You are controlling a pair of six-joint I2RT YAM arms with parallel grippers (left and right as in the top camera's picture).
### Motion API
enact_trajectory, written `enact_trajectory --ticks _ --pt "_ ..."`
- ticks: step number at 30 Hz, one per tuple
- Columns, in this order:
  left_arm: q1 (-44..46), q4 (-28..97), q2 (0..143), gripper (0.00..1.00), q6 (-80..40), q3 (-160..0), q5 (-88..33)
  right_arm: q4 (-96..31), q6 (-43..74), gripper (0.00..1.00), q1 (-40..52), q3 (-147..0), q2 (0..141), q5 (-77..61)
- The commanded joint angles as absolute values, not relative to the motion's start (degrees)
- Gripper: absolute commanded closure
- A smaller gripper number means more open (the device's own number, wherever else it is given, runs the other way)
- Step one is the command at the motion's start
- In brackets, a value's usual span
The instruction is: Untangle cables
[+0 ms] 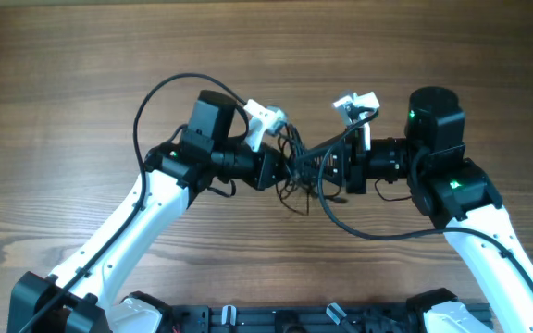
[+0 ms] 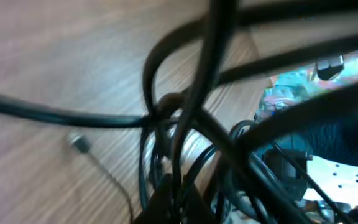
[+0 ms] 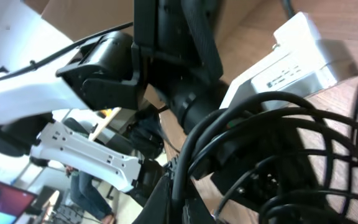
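Observation:
The cables [image 1: 303, 188] are a tangle of thin black wires bunched between my two grippers at the middle of the table. My left gripper [image 1: 287, 171] and right gripper [image 1: 328, 172] face each other, almost touching, both in the tangle. In the left wrist view the wires [image 2: 185, 118] cross close to the lens and one runs between the fingers [image 2: 174, 205]. A small plug end [image 2: 79, 144] on a thin wire hangs above the wood. In the right wrist view a black wire [image 3: 197, 149] runs down between the fingers [image 3: 180, 208], with the loops [image 3: 303, 168] at right.
The wooden table [image 1: 81, 55] surrounds the arms. A thick black arm cable [image 1: 141, 111] arcs beside the left arm and another [image 1: 378, 237] hangs below the right wrist. The left arm's wrist [image 3: 104, 68] fills the right wrist view.

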State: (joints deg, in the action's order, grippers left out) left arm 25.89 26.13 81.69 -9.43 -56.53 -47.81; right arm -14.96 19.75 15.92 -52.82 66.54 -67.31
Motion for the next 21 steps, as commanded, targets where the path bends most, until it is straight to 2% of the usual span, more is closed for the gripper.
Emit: enact_trajectory --ticks 1,4,9,13,18,21 --pt "25.0 31.9 80.9 0.96 -9.4 -56.5 -42.8 -16.3 26.8 0.96 15.9 -53.6 66.4 -52.0" --pt "22.7 38.0 80.9 0.96 -7.9 -56.5 -39.5 -24.2 32.6 0.96 15.9 -53.6 66.4 -31.1" --pt "16.3 44.5 80.9 0.96 -2.9 -56.5 -38.9 -43.5 35.2 0.96 15.9 -53.6 67.2 1.6" --pt "10.7 44.9 80.9 0.96 -2.9 -56.5 -38.9 -55.2 35.1 0.96 15.9 -53.5 70.8 18.2" --pt "5.6 44.9 80.9 0.96 -1.9 -56.5 -38.9 -57.1 36.2 0.96 15.9 -53.1 76.8 20.0" --pt "0.9 44.8 80.4 0.96 -1.9 -56.5 -40.3 -55.0 34.7 0.96 15.9 -53.1 79.9 15.4"
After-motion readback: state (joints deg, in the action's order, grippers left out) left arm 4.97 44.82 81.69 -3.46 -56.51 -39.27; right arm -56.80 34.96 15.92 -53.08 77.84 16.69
